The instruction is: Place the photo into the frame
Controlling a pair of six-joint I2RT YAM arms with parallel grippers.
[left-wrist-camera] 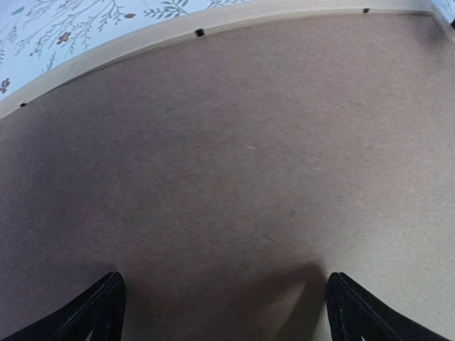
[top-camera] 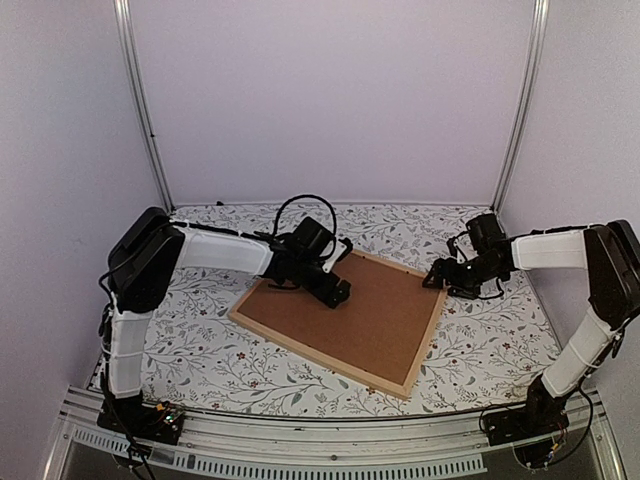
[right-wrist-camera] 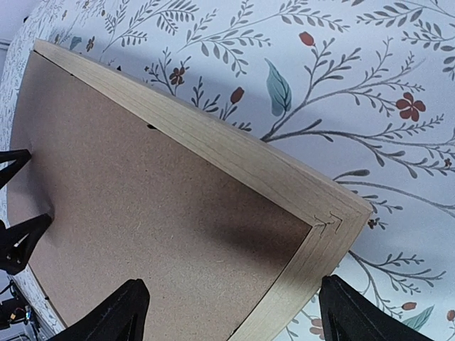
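Note:
The frame (top-camera: 320, 357) of light wood lies flat in the middle of the table with a plain brown backing board (top-camera: 375, 312) filling it. The photo is hidden. My left gripper (top-camera: 335, 292) hovers open low over the board near its far-left part; in the left wrist view the board (left-wrist-camera: 234, 156) fills the picture between the black fingertips (left-wrist-camera: 99, 312), with the frame's strip (left-wrist-camera: 142, 44) along the top. My right gripper (right-wrist-camera: 234, 316) stands open over the frame's right corner (right-wrist-camera: 334, 220), one finger above the board (right-wrist-camera: 142, 213) and the other beyond the wood.
A white cloth with a leaf-and-flower print (top-camera: 480, 350) covers the table. Lilac walls close in the back and sides, with metal posts (top-camera: 140, 100) at the rear corners. The left gripper's fingers (right-wrist-camera: 18, 241) show at the left edge of the right wrist view.

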